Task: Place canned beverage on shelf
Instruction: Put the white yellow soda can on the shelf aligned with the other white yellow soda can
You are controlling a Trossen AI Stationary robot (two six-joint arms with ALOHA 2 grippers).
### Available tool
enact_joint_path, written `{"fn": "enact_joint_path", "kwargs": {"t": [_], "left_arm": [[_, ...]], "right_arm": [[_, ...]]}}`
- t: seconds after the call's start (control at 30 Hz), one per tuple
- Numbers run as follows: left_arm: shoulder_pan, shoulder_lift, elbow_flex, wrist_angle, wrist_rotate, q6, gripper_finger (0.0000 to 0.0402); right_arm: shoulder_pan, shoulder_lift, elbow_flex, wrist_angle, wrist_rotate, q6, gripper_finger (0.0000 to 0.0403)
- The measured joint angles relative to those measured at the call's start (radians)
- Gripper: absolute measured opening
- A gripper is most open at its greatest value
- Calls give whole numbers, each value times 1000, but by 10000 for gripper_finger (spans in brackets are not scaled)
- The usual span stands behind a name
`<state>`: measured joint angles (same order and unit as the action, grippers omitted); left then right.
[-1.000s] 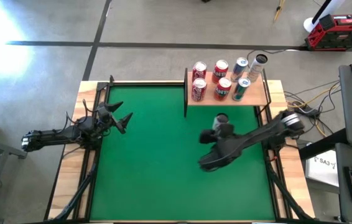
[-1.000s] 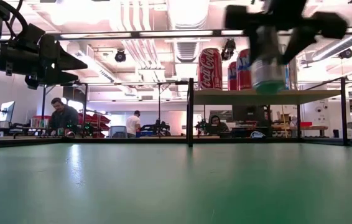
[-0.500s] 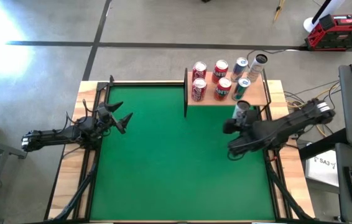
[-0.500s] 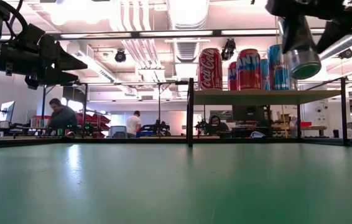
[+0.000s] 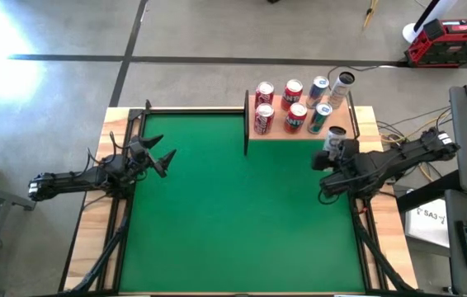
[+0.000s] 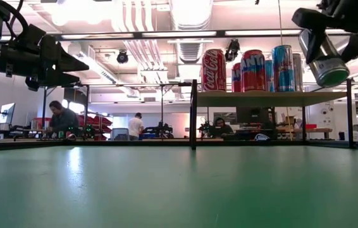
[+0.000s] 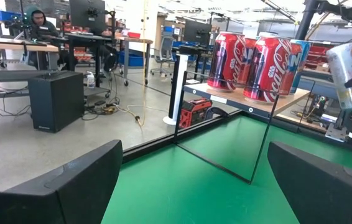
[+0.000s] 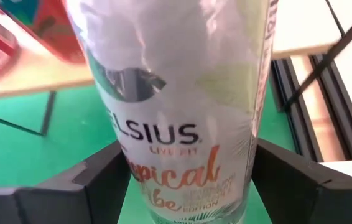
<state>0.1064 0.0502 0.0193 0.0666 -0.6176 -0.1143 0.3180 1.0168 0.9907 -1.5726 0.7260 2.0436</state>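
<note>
Can (image 5: 333, 141) — beside shelf (image 5: 342, 129) edge

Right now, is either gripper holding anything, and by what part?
Yes. The right gripper holds a white Celsius can by the sides of its body, tilted, near the shelf. The left gripper is open and holds nothing.

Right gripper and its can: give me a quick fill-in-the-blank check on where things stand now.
1. The right gripper is shut on a ____ can.
2. That can is held ____, not upright.
3. The shelf carries ____ cans.
4. The left gripper is ____ and holds nothing.

Missing words: Celsius; tilted; seven; open
</note>
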Motion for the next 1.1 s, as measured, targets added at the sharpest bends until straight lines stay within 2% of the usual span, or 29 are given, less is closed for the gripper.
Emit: {"fn": "enact_joint_path", "kwargs": {"t": [0.2, 0.43, 0.67, 1.1], "left_arm": [[0, 0, 0, 0, 0, 0, 386], [0, 0, 0, 0, 0, 0, 386], [0, 0, 0, 0, 0, 0, 386], [0, 0, 0, -1, 0, 0, 386]], "right_arm": [[3, 62, -6, 27, -102, 14, 286], [50, 218, -1, 118, -132, 83, 276], [104, 390, 77, 154, -124, 124, 272], [111, 569, 225, 141, -99, 128, 270]]}}
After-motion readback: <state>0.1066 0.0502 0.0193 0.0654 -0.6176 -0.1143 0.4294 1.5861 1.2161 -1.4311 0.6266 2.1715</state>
